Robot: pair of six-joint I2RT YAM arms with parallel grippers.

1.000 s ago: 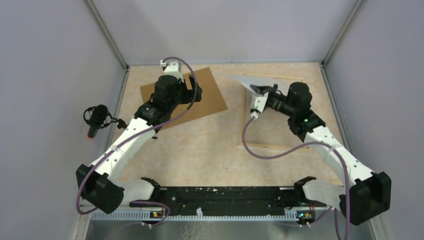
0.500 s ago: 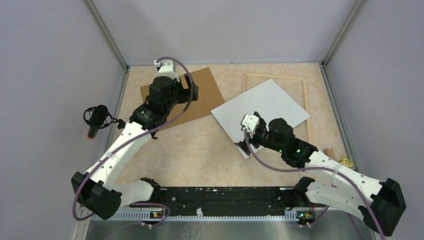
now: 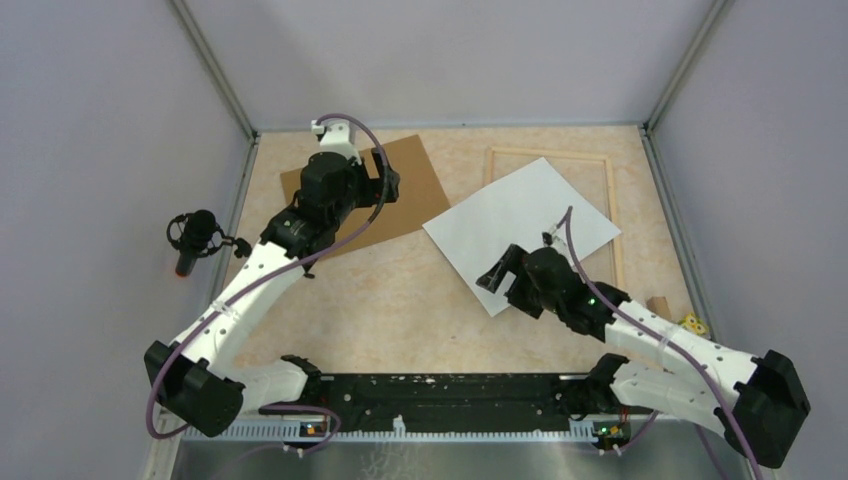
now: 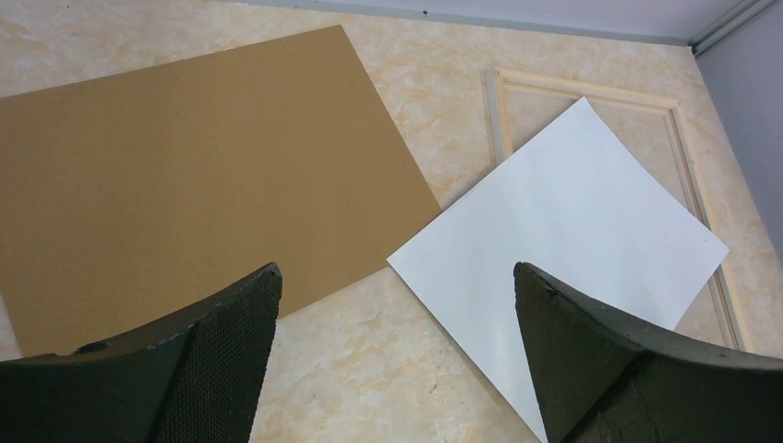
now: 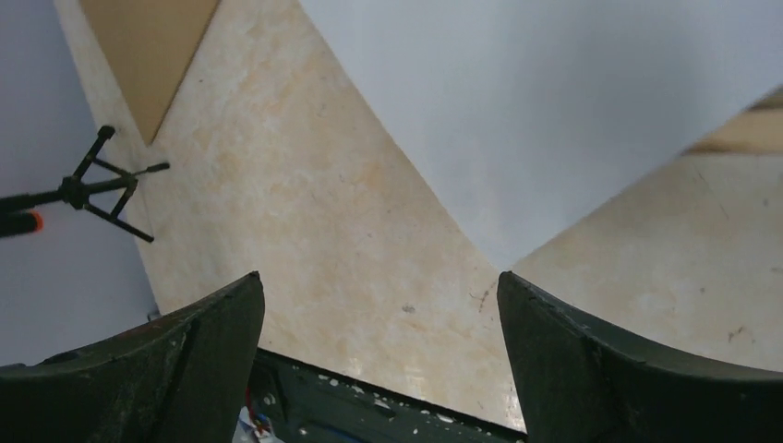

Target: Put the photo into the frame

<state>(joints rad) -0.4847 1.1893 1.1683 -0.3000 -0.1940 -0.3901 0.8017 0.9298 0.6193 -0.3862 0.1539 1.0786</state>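
The photo (image 3: 520,222) lies flat with its plain white back up. It is turned askew, its far right part over the pale wooden frame (image 3: 612,200) and its near corner out on the table. My right gripper (image 3: 497,272) hovers open over that near corner; in the right wrist view the photo (image 5: 554,101) ends between the open gripper's (image 5: 380,286) fingers, which hold nothing. My left gripper (image 3: 392,178) stands open above the brown backing board (image 3: 400,200). From the left wrist I see the left gripper (image 4: 397,286), the photo (image 4: 572,231) and the frame (image 4: 591,88).
The brown backing board (image 4: 185,166) lies at the far left, its corner close to the photo. A small wooden block (image 3: 658,303) and a yellow piece (image 3: 690,322) sit by the right wall. A black stand with an orange-tipped handle is inside the left wall. The black rail (image 5: 369,406) runs along the near edge.
The right gripper let go of the photo, which dropped flat, white side up. That arm pulled back toward the near side and turned. The left arm barely shifted.
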